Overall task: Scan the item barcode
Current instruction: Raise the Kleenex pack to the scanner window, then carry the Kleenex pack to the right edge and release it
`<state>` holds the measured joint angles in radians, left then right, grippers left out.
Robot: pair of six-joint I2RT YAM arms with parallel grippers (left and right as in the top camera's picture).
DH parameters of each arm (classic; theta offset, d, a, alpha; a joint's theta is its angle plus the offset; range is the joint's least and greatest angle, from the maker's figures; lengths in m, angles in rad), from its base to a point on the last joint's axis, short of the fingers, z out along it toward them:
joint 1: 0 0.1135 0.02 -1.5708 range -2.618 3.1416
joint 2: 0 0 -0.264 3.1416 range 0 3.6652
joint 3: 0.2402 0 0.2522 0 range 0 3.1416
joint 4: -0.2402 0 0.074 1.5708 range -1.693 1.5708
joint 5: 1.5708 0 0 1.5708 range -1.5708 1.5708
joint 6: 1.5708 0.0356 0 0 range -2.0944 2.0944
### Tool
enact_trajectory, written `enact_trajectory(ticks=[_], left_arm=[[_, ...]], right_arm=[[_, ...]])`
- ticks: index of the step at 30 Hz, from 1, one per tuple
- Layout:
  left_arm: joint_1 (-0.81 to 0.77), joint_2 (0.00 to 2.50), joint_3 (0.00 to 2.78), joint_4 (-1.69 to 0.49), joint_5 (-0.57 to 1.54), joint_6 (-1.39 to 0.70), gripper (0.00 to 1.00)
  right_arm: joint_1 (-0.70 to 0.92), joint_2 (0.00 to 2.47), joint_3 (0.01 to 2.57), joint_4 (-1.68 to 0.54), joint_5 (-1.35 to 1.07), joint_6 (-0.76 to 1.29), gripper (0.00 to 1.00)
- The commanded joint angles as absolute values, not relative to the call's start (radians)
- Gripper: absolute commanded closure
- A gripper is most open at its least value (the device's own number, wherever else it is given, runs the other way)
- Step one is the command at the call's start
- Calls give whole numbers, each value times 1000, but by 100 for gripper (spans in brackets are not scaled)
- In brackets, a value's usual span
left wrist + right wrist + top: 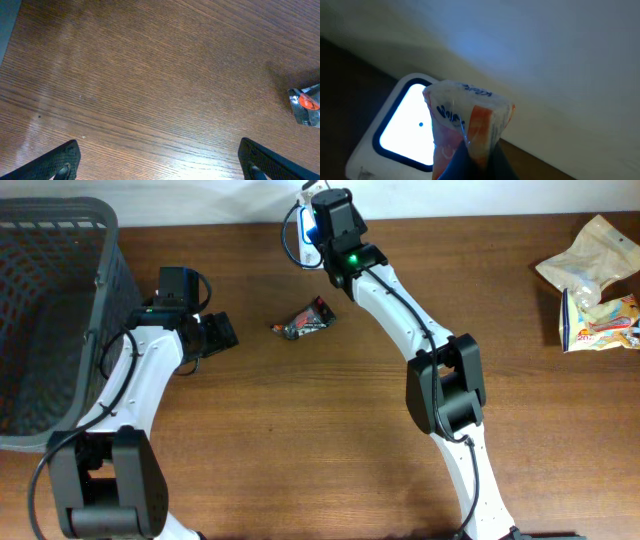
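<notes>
right gripper (472, 161): pressed together on the lower end of the packet (470, 122); reached out to the far edge of the table (300, 440) in the overhead view
scanner (400, 130): white housing with rounded corners; dark-rimmed window glowing white-blue; sat at the far table edge, close to the pale wall
packet: white film with blue lettering and an orange panel; held upright above the dark fingers; raised just beside the scanner, overlapping its lit window in the right wrist view; touching it or not, could not be told
basket (60, 240): grey mesh, at the left end of the table; contents could not be made out
left gripper (160, 162): jaws spread wide apart, nothing between them; hung over bare wood, near the basket
dark wrapper (303, 320): small, crumpled, black with a red spot; lay on the table between the two arms; showed at the right edge of the left wrist view, well outside the fingers
snack bags (595, 280): two crinkled pouches, one tan, one colourful, touching each other at the far right; well apart from both arms
table: brown wood grain
</notes>
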<state>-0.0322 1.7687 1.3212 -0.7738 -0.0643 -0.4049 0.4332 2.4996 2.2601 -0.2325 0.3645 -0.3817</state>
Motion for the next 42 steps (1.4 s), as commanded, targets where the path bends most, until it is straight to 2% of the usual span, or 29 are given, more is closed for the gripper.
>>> enact_trajectory(ticks=[1, 6, 10, 15, 19, 23, 28, 30, 31, 35, 36, 42], left_arm=[[-31, 1748, 1332, -772, -76, -411, 1], [-31, 1748, 1332, -772, -76, -411, 1], [-31, 1748, 1332, -772, -76, -411, 1], [-31, 1748, 1332, -772, -76, -411, 1], [-31, 1748, 1332, -772, -76, -411, 1], [-31, 1748, 1332, -772, -76, -411, 1], [-31, 1748, 1332, -772, -76, -411, 1], [-31, 1748, 1332, -772, -76, -411, 1], [-31, 1748, 1332, -772, -76, -411, 1], [-31, 1748, 1332, -772, -76, -411, 1], [-31, 1748, 1332, -772, -76, -411, 1], [-31, 1748, 1332, -772, -76, -411, 1]], right_arm=[[439, 2509, 2276, -231, 345, -388, 96], [414, 2459, 2277, -231, 612, -240, 96], [310, 2343, 2277, -374, 648, -60, 96], [23, 2225, 2277, -734, 637, 198, 96], [-194, 2234, 2276, -950, 578, 320, 96], [-390, 2253, 2263, -998, 331, 320, 96], [-495, 2294, 2217, -993, 316, 327, 94], [-514, 2317, 2212, -995, 313, 328, 88], [-518, 2324, 2210, -992, 311, 327, 75], [-518, 2305, 2210, -1012, 310, 327, 12], [-518, 2288, 2210, -1021, 310, 327, 0], [-517, 2154, 2211, -1043, 304, 327, 2]])
